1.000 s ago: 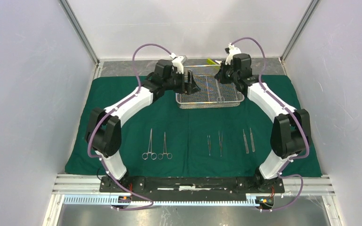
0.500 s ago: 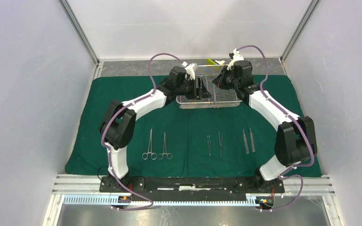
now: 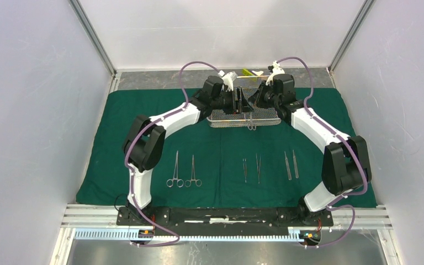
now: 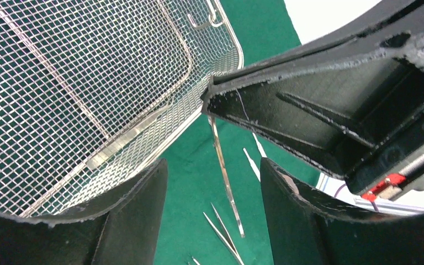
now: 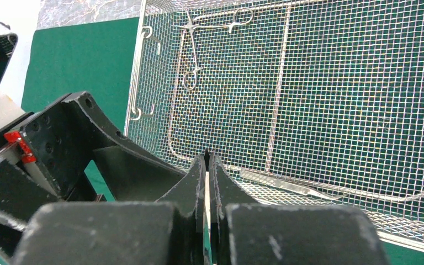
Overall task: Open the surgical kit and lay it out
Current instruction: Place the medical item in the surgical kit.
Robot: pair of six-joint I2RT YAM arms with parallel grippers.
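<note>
The dark green cloth (image 3: 143, 110) lies spread on the table with the silver wire-mesh tray (image 3: 221, 118) at its far middle. Two ring-handled clamps (image 3: 175, 168) and several tweezers (image 3: 258, 168) lie in a row on the near cloth. My right gripper (image 5: 207, 160) is shut on a slim steel instrument (image 4: 223, 171), which hangs over the tray's front edge (image 3: 251, 122). My left gripper (image 4: 212, 210) is open and empty, right beside the right gripper (image 3: 254, 101) over the tray. A clamp (image 5: 190, 55) lies in the tray.
A small yellow-green item (image 3: 248, 72) lies on the grey strip behind the cloth. White enclosure walls stand on the left, right and back. A metal rail (image 3: 226, 212) carrying the arm bases runs along the near edge.
My left arm has stretched right, from the tray's left end to over its middle beside the right gripper. A steel instrument now hangs from the right gripper at the tray's front edge.
</note>
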